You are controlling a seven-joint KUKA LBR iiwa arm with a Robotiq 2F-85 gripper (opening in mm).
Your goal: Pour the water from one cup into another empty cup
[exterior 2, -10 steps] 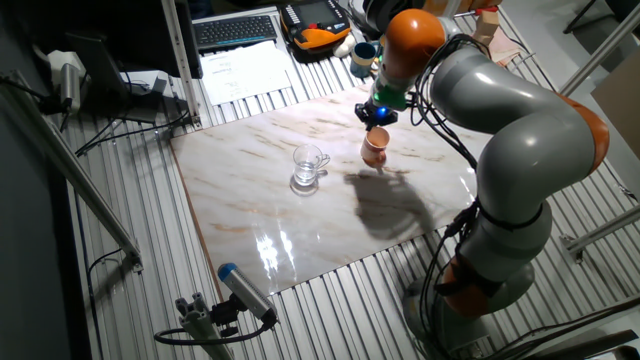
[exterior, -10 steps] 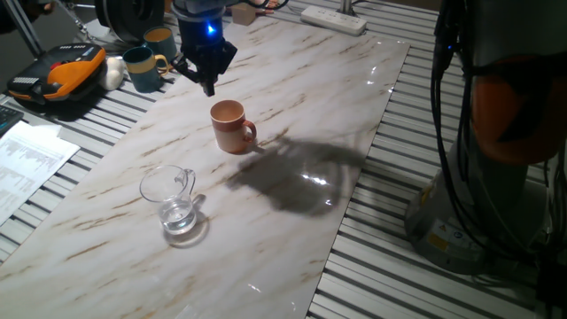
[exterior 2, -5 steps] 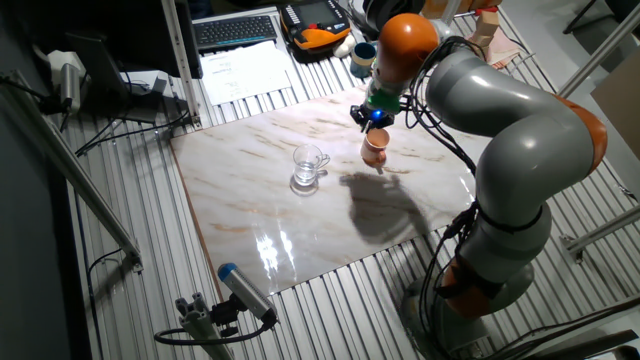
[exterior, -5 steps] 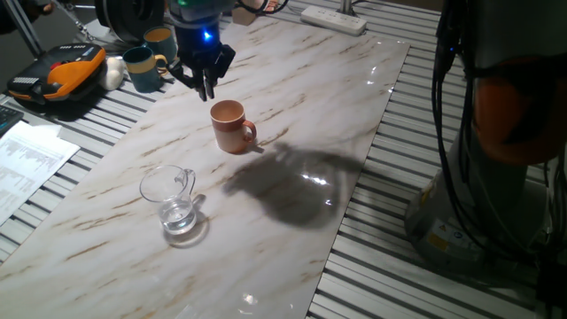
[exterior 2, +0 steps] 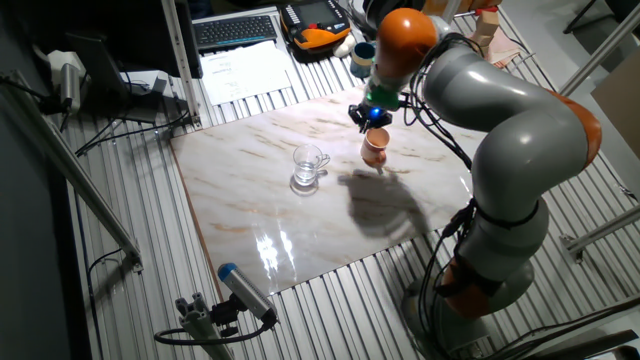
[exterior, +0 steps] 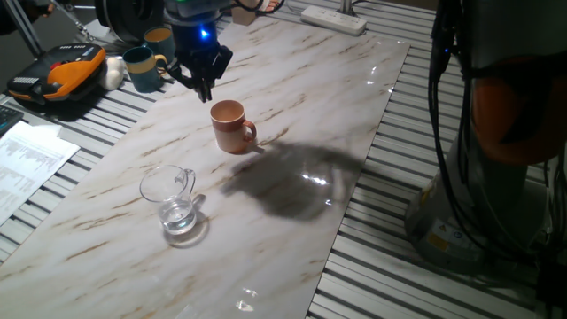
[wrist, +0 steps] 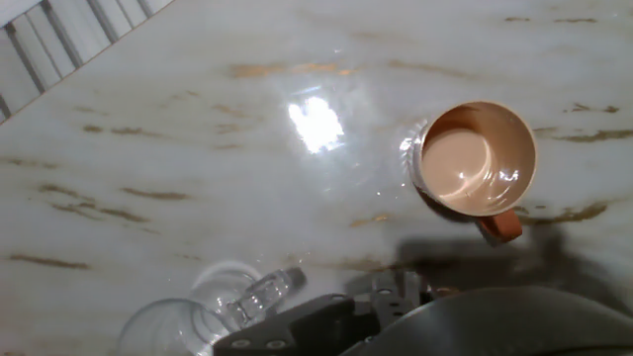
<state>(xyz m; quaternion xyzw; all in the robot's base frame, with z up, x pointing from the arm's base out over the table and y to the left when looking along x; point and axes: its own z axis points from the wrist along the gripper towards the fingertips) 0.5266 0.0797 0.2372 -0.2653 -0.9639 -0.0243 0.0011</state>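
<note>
The glass mug (exterior: 170, 198) stands upright on the marble surface (exterior: 301, 97) with a little water (exterior: 179, 217) at the bottom, well apart from the terracotta mug (exterior: 230, 125), which stands empty nearer the pincer (exterior: 205, 82). The pincer is held above the surface with nothing in it; it is nearly together. The glass is judged rigid, smooth, slippery and breakable, fairly light, so it is best taken across the body or by the loop handle (exterior: 188, 180) and kept level.

Robotics lab, slatted bench (exterior: 496, 292), keyboard (exterior 2: 236, 30)
</note>
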